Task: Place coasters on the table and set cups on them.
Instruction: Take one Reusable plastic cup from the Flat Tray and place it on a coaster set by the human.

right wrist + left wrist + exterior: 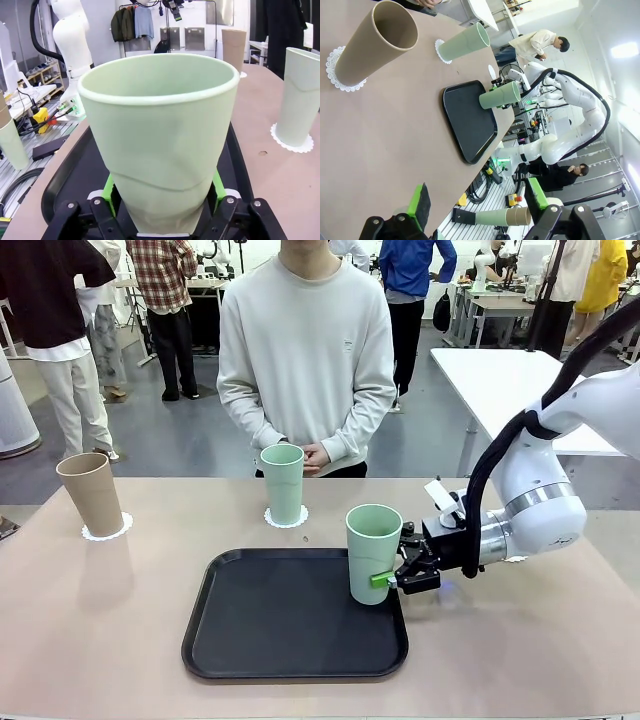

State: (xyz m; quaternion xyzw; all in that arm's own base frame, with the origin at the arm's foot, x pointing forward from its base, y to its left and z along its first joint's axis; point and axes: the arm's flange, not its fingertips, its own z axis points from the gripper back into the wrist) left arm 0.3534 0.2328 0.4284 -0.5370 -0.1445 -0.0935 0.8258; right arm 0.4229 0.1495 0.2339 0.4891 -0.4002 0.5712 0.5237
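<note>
Beige tabletop point(100, 630) is stretching out in front of you, with a black tray point(280, 625) lying nearest the robot's edge, about the centre. Your right gripper point(392, 580) is reaching in from the right and clamping its green pads point(111, 192) against the lower wall of a mint green cup point(372, 552); in the right wrist view that cup point(160, 140) is sitting upright between the fingers, a moulded line curving across its wall. It is standing at the tray's right rear corner, though you cannot tell whether its base is touching the tray or hanging just above it. Your left gripper point(477, 200) is hovering with its jaws spread wide and nothing between them, looking across the table from the left end. Beyond the tray, a second mint cup point(283, 483) is standing upright on a white lacy coaster point(287, 520) near the table's far edge, about the middle. Well apart from it, toward the far left, a tan-brown cup point(91, 493) is resting on another coaster point(107, 532), appearing to lean a little. To the right, a third coaster's edge point(516, 559) is peeking out from behind your right arm's wrist. At the far side, a person in a pale sweatshirt point(305, 360) is standing with hands point(310, 454) clasped just behind the middle cup.
</note>
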